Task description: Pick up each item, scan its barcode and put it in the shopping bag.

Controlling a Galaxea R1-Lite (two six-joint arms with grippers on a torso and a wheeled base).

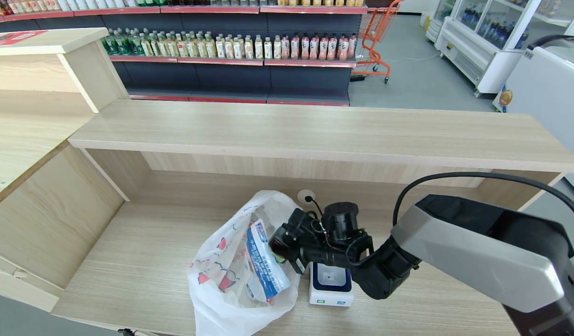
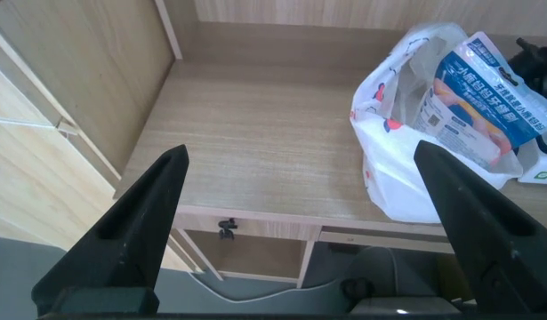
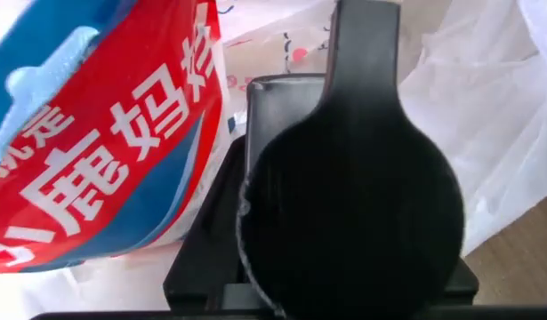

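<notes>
A white plastic shopping bag (image 1: 212, 298) printed with red figures lies open on the lower wooden counter (image 1: 128, 261). A blue and white packet (image 1: 263, 266) sticks out of its mouth. My right gripper (image 1: 276, 246) is at the bag's mouth, right beside the packet. In the right wrist view a black round object (image 3: 349, 213) sits close before the camera, with a red and blue pack (image 3: 86, 133) and the bag's plastic (image 3: 513, 116) behind it. My left gripper (image 2: 301, 153) hangs open and empty over the counter's front edge, left of the bag (image 2: 393, 178) and packet (image 2: 478, 89).
A white barcode scanner (image 1: 331, 289) with a dark blue top stands just right of the bag, under my right wrist. A raised wooden shelf (image 1: 315, 130) runs along the back and a side panel (image 1: 49, 219) closes the left. Bare counter lies left of the bag.
</notes>
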